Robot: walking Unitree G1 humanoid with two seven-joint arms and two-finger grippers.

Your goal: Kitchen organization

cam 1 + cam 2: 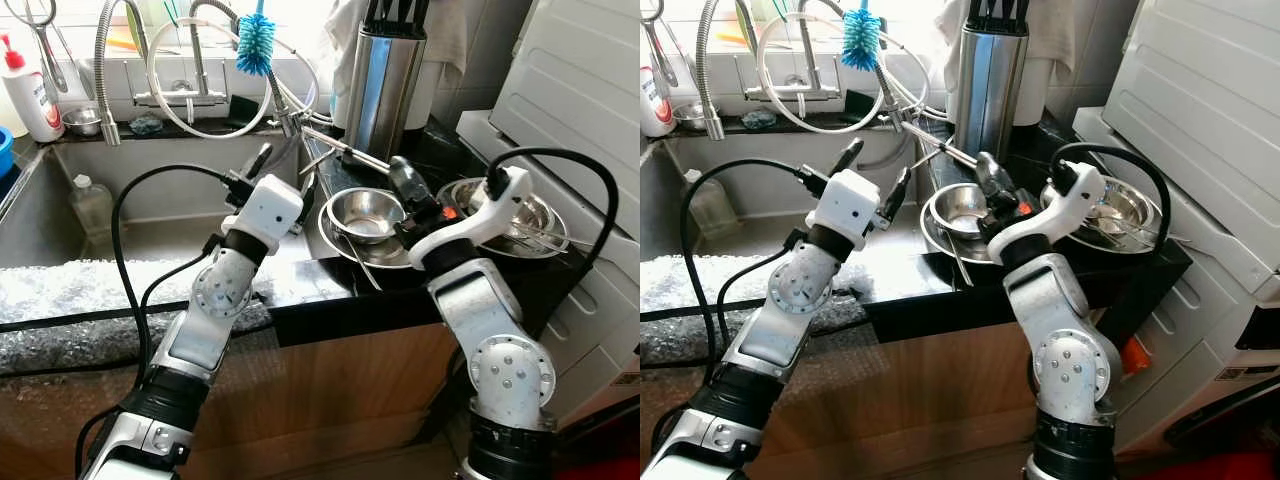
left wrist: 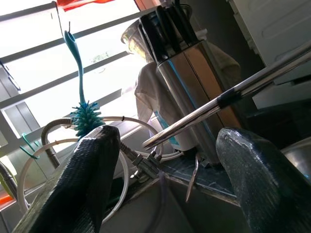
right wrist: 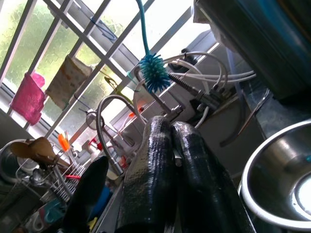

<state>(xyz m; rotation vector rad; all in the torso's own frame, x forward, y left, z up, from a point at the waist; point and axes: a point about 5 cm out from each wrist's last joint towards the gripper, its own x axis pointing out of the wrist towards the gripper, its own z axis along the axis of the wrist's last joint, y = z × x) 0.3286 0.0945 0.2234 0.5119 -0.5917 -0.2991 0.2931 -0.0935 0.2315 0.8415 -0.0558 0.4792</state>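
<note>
Left eye view: the left gripper (image 1: 283,172) hovers at the counter's (image 1: 300,280) sink-side edge, fingers apart and empty. The right gripper (image 1: 408,183), fingers closed on a pair of thin metal sticks, sits over the steel bowl (image 1: 366,215), which is nested in a plate (image 1: 345,248) mid-counter. A knife block (image 1: 381,85) stands at the back edge.

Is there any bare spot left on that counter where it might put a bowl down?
A bare strip of dark counter lies between the sink and the stacked bowls, beside the left gripper. Rightward it is crowded: more bowls, the knife holder behind, and the right gripper above them.
</note>
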